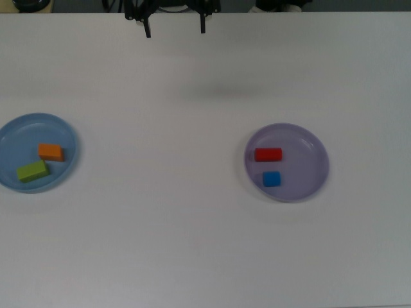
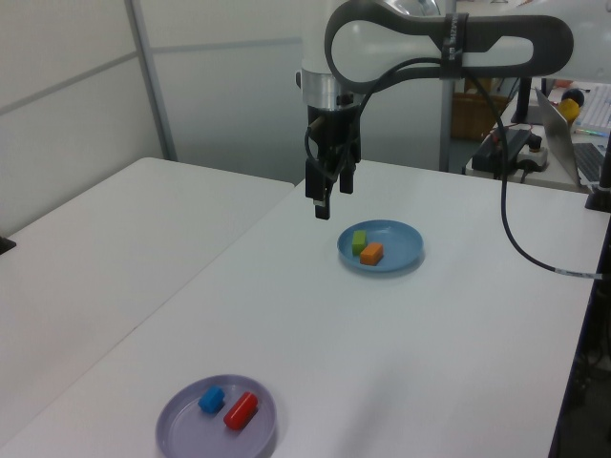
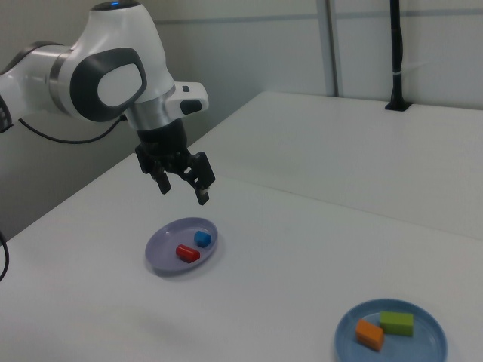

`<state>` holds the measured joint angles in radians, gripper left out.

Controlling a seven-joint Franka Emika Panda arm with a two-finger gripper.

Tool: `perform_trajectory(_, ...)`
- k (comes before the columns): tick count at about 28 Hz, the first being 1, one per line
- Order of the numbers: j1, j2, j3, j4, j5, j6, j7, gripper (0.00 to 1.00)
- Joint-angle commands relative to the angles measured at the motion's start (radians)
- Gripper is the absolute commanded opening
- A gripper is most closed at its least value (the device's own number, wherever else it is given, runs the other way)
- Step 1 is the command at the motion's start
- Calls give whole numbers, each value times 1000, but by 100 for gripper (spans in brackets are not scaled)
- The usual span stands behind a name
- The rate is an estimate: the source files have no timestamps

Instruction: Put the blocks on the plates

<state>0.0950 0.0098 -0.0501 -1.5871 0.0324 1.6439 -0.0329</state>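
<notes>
The light blue plate [image 1: 13, 138] at the top view's left holds the orange block [image 1: 51, 152] and the green block [image 1: 32, 171] side by side. The lavender plate [image 1: 308, 147] right of centre carries the red block [image 1: 268, 154] and, just below it, the blue cube [image 1: 271, 179]. My gripper [image 1: 174, 27] hangs open and empty high over the table's far edge, well apart from both plates. In the right view the gripper [image 3: 183, 187] hovers above the lavender plate [image 3: 162, 253]; in the left view the gripper [image 2: 326, 196] is left of the blue plate [image 2: 401, 248].
A second white table [image 2: 105, 239] adjoins on the left view's left. A laptop and cables [image 2: 563, 134] sit behind the arm at the left view's right. A black post [image 3: 395, 53] stands at the right view's far edge.
</notes>
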Motion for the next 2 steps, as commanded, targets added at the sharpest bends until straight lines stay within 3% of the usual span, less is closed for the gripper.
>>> perform_trajectory(1,2,-1,-2,9,11,-32,-12,100)
perform_trajectory(2,2,-1,-2,9,11,-32,-12,100)
